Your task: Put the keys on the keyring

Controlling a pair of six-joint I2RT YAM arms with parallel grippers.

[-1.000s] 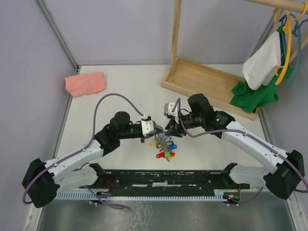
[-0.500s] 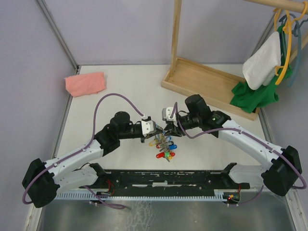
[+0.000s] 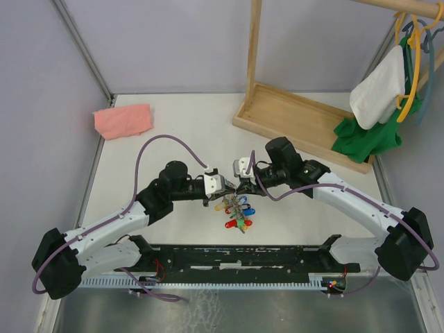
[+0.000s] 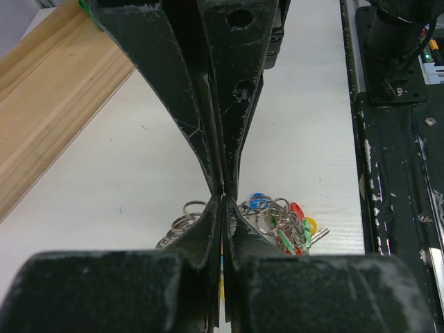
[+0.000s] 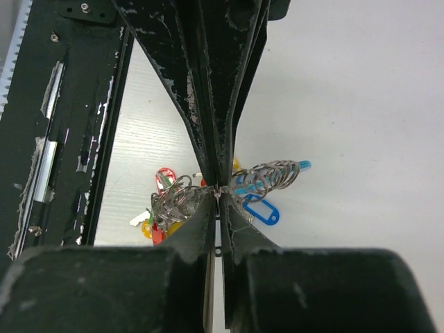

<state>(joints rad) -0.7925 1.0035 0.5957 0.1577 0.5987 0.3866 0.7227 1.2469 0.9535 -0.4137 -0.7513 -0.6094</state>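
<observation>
The keyring's bunch point(image 3: 238, 211) of coloured-head keys lies at mid-table, just under both grippers. My left gripper point(image 3: 227, 189) and right gripper point(image 3: 240, 187) meet tip to tip above it, both shut. In the left wrist view my left gripper point(image 4: 222, 200) pinches ring wire, with the bunch point(image 4: 281, 222) behind it; a yellow sliver shows between its jaws. In the right wrist view my right gripper point(image 5: 218, 200) is shut on silver ring wire. Ring loops point(image 5: 177, 201), a coil of rings point(image 5: 274, 177) and a blue tag point(image 5: 262, 212) lie around the tips.
A wooden rack base point(image 3: 298, 121) stands at the back right, with its upright post point(image 3: 254, 48). Green and white cloths point(image 3: 374, 132) hang at far right. A pink cloth point(image 3: 123, 120) lies at back left. A black rail point(image 3: 243, 258) runs along the near edge.
My right gripper has moved slightly left, closing onto the left gripper's tips. The left arm and the key bunch have stayed put.
</observation>
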